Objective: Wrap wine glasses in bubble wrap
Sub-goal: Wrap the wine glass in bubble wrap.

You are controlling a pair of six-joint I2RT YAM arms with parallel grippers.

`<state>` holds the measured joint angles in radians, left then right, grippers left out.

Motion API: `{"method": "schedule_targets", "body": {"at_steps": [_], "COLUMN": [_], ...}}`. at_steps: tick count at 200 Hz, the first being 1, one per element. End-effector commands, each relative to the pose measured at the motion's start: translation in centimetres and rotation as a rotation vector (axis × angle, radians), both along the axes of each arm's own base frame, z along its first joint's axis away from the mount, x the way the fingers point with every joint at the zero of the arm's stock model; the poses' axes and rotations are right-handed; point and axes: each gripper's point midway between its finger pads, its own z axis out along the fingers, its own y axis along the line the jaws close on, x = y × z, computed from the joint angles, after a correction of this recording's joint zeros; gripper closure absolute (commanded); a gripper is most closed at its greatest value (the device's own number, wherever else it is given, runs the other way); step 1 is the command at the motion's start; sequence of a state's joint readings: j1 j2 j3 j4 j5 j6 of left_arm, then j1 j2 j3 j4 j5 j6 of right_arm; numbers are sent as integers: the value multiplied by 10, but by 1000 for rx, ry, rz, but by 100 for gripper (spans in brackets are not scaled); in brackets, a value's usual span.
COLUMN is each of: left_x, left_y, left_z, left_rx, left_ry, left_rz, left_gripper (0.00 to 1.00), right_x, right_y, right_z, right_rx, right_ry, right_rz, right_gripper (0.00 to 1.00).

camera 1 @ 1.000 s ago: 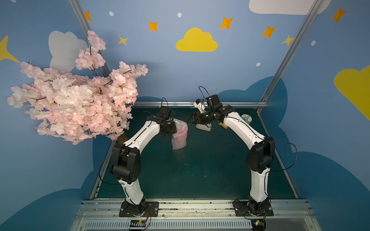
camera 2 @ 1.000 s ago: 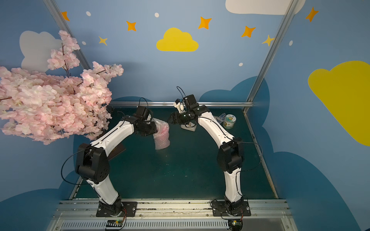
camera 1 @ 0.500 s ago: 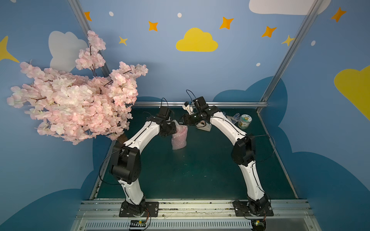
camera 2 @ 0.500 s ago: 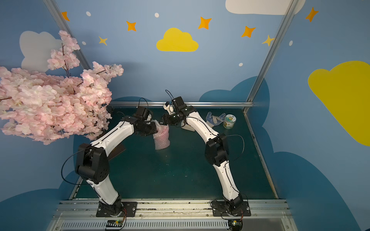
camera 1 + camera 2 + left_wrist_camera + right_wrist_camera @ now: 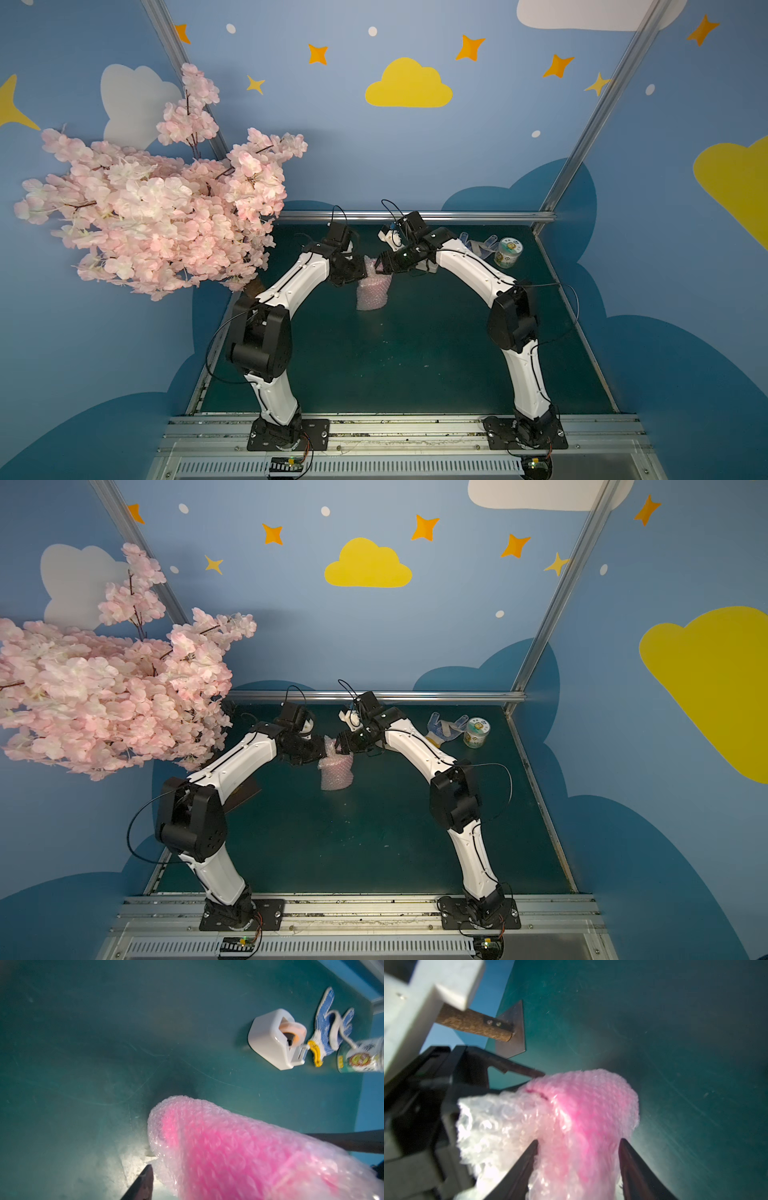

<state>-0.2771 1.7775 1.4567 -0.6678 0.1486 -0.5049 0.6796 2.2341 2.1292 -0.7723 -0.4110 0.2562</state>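
Teal counter (image 5: 415, 353) here. The bubble wrap (image 5: 372, 293) is bundled round the pink goblet (image 5: 581, 1118), standing upright toward 12 o'clock. The right tool (image 5: 379, 266) pinches its top from 3 o'clock. The left tool (image 5: 360, 271) at 9 o'clock has its jaws apart, one finger just off the wrap.

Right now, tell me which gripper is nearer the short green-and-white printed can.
Right. The right gripper clasps the pink bubble-wrapped goblet on the side facing the can; the left gripper sits at the bundle's opposite side, farther away.
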Motion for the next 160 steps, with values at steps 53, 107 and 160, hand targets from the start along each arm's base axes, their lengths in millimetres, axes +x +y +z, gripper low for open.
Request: {"method": "schedule_targets", "body": {"at_steps": [53,107,160], "left_x": [-24,-34,-33], "left_y": [1,-26,10], "left_z": [48,31,-20], "left_rx": [-147,-145,44], "left_ry": [-9,34,123], "left_rz": [18,-64,41], "left_gripper": [37,30,55], "right_x": [-8,-1,10], "right_y": [-9,2,-7], "right_z": [-70,-54,13], "right_rx": [-264,-205,-39], "right_ry": [28,2,2], "right_rz": [6,13,-31], "right_gripper": [42,41,40]}}
